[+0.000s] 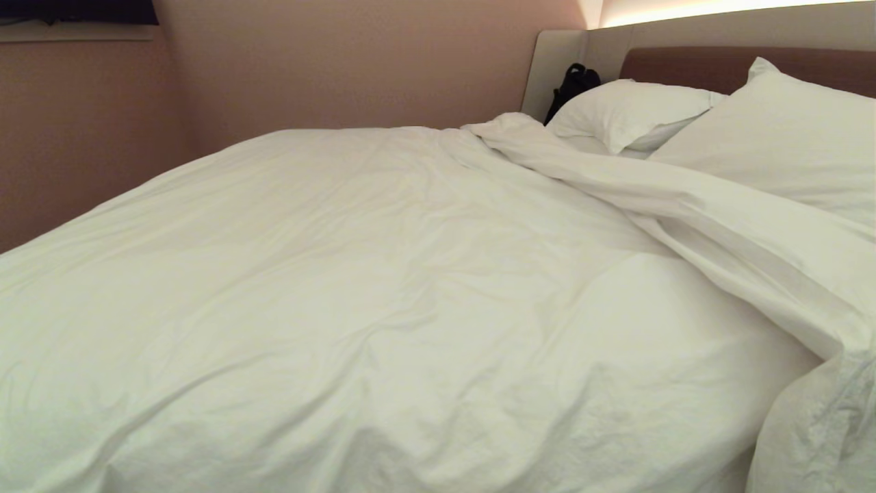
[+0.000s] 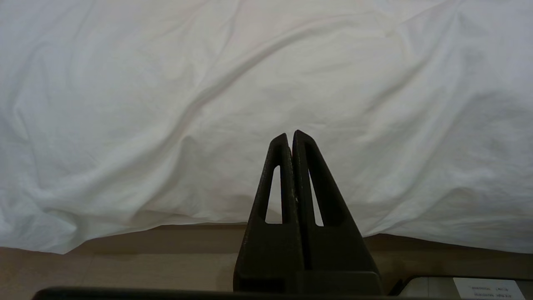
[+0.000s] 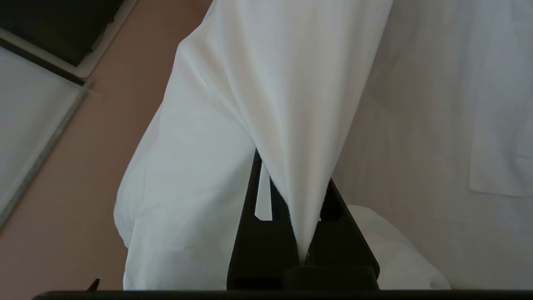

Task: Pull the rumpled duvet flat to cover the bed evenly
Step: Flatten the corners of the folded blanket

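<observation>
The duvet [image 1: 383, 287] lies across most of the bed [image 1: 725, 65], a big puffy white thing, creased all over but fairly spread on the robot's left side. On the right it is not flat at all: a long thick fold [image 1: 684, 205] runs from near the pillows [image 1: 629, 113] down toward the near right corner, doubled over on itself. From the look of it, it will handle soft and limp, with a fair bit of drag: bulky more than heavy, and it will sag and slide rather than hold any shape. A pinch on the cotton cover ought to hold if enough cloth is gathered; a thin nip could slip out under the pull. I'd say the place to take it is at the edge or corner of that folded part, so the pull opens the fold instead of dragging the whole quilt.

The right gripper [image 3: 306, 225] is already clamped on a bunch of the white cloth, which fans out taut from between its fingers; whether that is the very corner or just a stretch of hem I cannot quite tell from here. The left gripper [image 2: 290, 139] hangs low in front of the draped side of the duvet, fingers pressed together on nothing, the bed base [image 2: 166, 233] showing below the hanging cloth
</observation>
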Motion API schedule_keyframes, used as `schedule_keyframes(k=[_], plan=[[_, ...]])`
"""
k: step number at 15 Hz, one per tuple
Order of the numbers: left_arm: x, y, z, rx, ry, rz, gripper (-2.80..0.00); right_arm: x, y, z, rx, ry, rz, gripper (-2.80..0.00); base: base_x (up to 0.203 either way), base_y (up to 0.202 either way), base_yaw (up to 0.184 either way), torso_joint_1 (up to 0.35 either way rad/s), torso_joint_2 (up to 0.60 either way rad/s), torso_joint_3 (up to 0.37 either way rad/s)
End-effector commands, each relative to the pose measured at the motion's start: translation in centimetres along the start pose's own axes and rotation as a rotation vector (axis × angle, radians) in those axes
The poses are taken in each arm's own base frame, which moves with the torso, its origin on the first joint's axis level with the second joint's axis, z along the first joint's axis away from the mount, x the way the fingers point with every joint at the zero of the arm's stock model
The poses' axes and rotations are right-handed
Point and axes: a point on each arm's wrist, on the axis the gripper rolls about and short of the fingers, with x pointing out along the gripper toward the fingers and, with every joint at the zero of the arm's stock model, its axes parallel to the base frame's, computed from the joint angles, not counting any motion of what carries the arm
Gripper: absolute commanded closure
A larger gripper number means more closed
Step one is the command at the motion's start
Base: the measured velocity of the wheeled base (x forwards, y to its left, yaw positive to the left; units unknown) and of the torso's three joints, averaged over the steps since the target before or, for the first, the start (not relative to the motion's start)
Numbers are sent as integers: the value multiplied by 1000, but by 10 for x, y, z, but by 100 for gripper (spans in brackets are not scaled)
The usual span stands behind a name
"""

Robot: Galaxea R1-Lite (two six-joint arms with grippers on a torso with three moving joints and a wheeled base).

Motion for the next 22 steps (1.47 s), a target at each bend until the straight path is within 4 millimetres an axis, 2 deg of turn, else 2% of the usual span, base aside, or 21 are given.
schedule_keyframes(k=[1,12,13,16,18,20,22], plan=[[0,0,0,1,1,0,0,-2,-10,2,43,-2,-1,0,0,0,0,0,0,0],[0,0,0,-1,1,0,0,2,-43,4,91,-22,-61,0,0,0,0,0,0,0],[0,0,0,-1,1,0,0,3,-42,3,91,-19,-58,-280,0,0,0,0,0,0],[0,0,0,1,1,0,0,8,-36,-2,89,-7,-48,-280,0,0,0,0,0,0],[0,0,0,-1,1,0,0,10,-25,-6,61,1,-39,-280,0,0,0,0,0,0],[0,0,0,1,1,0,0,14,0,-10,22,11,-23,-280,0,0,0,0,0,0],[0,0,0,1,1,0,0,32,34,-26,-12,54,16,-280,0,0,0,0,0,0]])
